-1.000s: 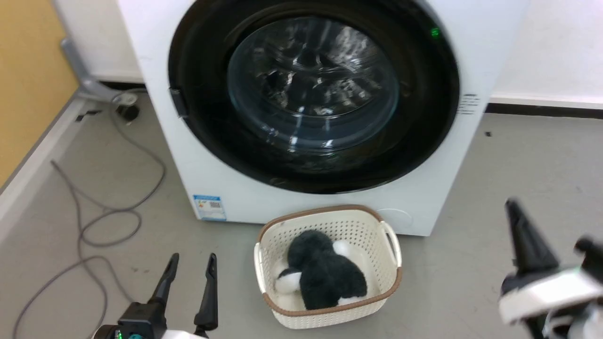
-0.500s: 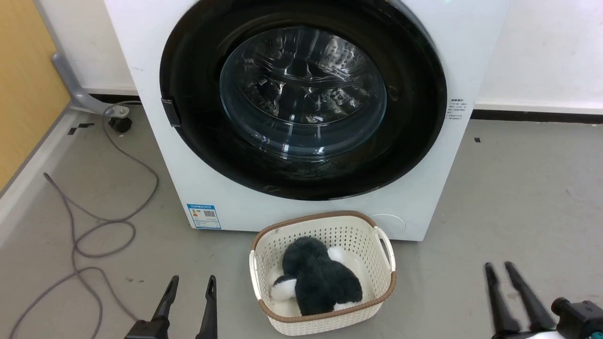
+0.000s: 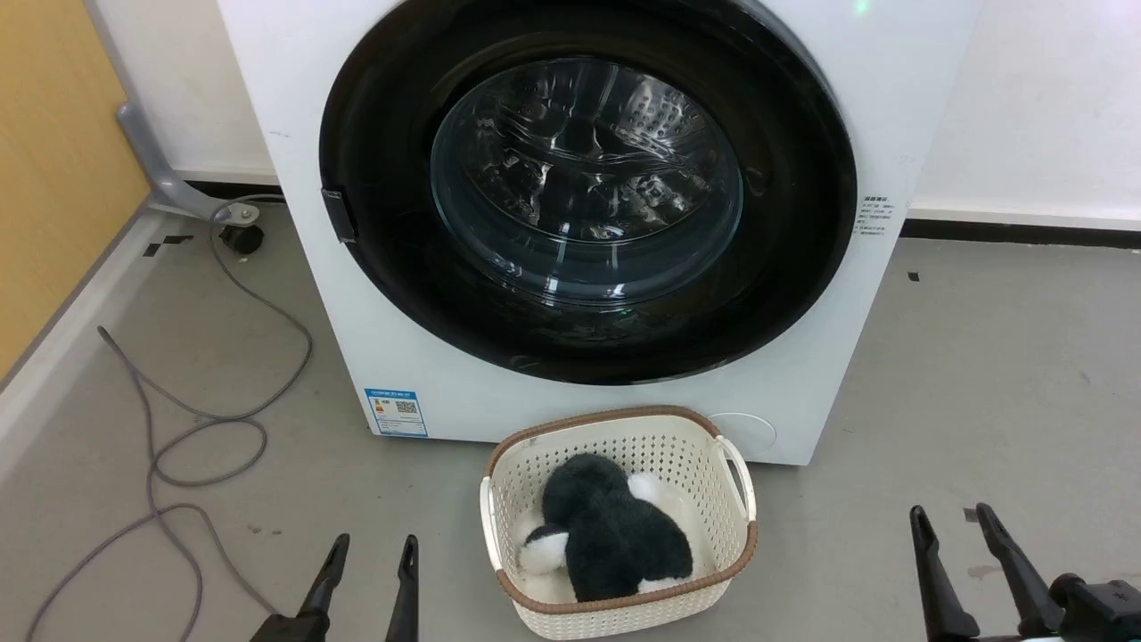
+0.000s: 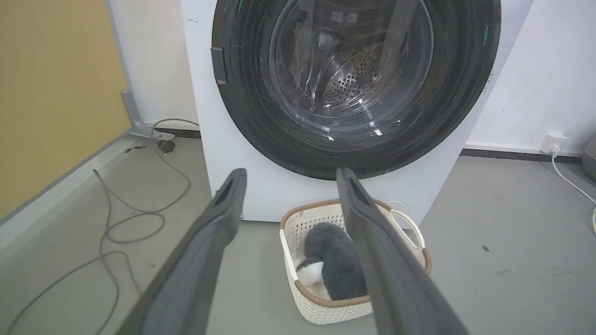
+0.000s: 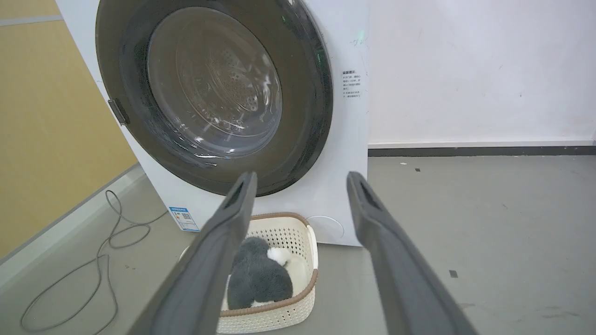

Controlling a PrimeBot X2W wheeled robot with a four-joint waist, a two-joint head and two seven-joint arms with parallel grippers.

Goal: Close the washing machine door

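The white washing machine (image 3: pixel 303 205) (image 4: pixel 260 190) (image 5: pixel 344 153) stands ahead against the wall. Its round black-rimmed door (image 3: pixel 588 187) (image 4: pixel 356 83) (image 5: pixel 214 93) lies flat against the machine's front, with the steel drum showing through the clear glass. A small blue label sticker (image 3: pixel 397 411) sits at the lower left corner. My left gripper (image 3: pixel 373 546) (image 4: pixel 291 174) is open and empty at the lower left, well short of the machine. At the lower right, my right gripper (image 3: pixel 950 515) (image 5: pixel 301 179) is also open and holds nothing.
A cream perforated basket (image 3: pixel 726 495) (image 4: pixel 291 263) (image 5: pixel 305 288) with a grey and white plush toy (image 3: pixel 615 530) stands on the floor right before the machine. Grey cables (image 3: pixel 187 419) loop over the floor at the left. A yellow wall (image 3: pixel 53 134) bounds the left side.
My right gripper has dropped from mid-height at the right edge to low at the lower right. The head camera has shifted a little. The door looks the same, flat against the front.
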